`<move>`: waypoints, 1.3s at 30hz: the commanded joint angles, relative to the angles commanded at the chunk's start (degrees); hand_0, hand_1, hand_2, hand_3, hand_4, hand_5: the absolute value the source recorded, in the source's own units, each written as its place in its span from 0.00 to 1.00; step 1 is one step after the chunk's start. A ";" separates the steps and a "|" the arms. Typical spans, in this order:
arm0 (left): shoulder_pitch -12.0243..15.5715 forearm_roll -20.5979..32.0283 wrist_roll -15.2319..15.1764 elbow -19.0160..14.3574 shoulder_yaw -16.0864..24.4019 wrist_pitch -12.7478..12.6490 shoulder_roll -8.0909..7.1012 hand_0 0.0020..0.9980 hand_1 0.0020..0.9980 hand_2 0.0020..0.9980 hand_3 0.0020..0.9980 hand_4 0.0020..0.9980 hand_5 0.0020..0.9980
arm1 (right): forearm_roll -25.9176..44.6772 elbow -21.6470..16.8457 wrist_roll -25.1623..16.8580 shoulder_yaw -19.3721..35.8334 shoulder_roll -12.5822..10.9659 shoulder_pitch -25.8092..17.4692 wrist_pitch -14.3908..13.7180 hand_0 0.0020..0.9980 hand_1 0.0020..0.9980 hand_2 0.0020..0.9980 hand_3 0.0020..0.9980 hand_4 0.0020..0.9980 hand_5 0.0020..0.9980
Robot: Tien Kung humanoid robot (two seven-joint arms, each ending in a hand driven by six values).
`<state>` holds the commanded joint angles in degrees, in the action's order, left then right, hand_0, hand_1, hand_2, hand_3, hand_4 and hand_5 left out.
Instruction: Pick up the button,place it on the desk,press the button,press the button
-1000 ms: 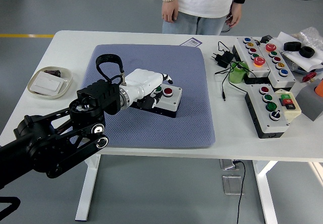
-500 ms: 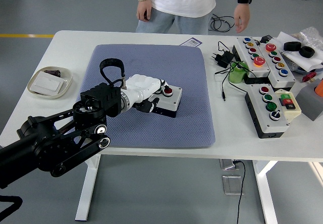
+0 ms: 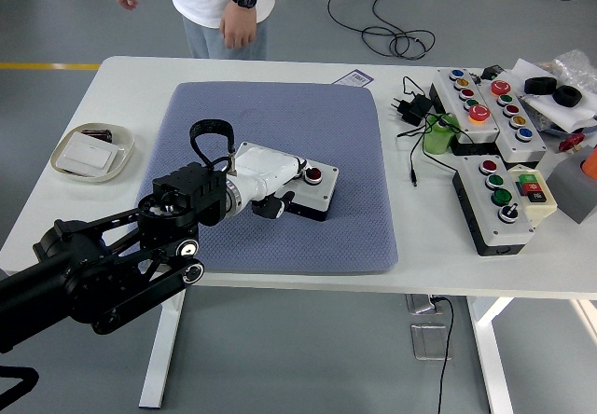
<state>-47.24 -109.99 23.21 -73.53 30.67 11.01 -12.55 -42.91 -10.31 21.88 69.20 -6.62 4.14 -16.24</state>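
Observation:
A small grey button box (image 3: 312, 193) with a red button (image 3: 315, 174) lies on the blue-grey mat (image 3: 354, 218) near the table's middle. My left hand (image 3: 280, 176), white with a black arm behind it, lies over the box's left end. Its fingers (image 3: 297, 165) curl over the top and its thumb (image 3: 270, 209) sits against the front side. The left part of the box's top is hidden under the hand. The box rests on the mat. The right arm is out of view.
A white dish (image 3: 70, 164) stands at the left edge. Three long button panels (image 3: 451, 99) (image 3: 469, 211), a green roll (image 3: 438, 136), a plug adapter (image 3: 411, 107) and its cable lie at the right. A person stands at the far left side, hands down.
My left hand has turned and slid a little lower over the box, now covering the green button. The person has walked left along the far side.

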 joint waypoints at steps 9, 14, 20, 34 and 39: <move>0.43 -0.66 0.00 -0.29 0.53 -0.36 0.03 0.03 0.00 0.03 0.83 0.37 0.00 | 0.33 0.00 0.06 -0.35 -0.07 -0.22 -0.06 0.64 0.51 0.55 0.59 0.23 0.34; 1.14 -1.33 -0.22 -2.29 4.99 -2.42 -0.60 0.03 0.01 0.06 0.87 0.58 0.00 | 0.37 0.00 0.03 -0.44 -0.12 -0.28 -0.03 0.64 0.51 0.55 0.59 0.23 0.34; 3.00 0.50 -0.89 -5.70 13.68 -5.99 -1.61 0.05 0.15 0.20 0.98 0.77 0.38 | 0.07 0.00 0.07 -0.42 -0.13 -0.26 0.06 0.64 0.51 0.55 0.59 0.23 0.34; 11.08 30.08 -15.97 -6.03 35.37 -23.05 -6.08 0.76 0.80 0.83 0.94 0.76 0.87 | -0.25 0.00 0.17 0.00 -0.11 -0.08 0.03 0.64 0.51 0.55 0.59 0.23 0.34; 14.65 42.37 -20.17 -2.44 42.13 -19.35 -7.64 0.85 0.87 0.89 0.89 0.74 1.00 | 0.24 0.00 0.04 0.03 -0.03 -0.13 0.04 0.64 0.51 0.55 0.59 0.24 0.34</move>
<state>-32.59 -67.62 3.04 -75.97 72.80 -8.35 -20.19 -42.67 -10.31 21.93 69.23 -6.65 4.01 -16.20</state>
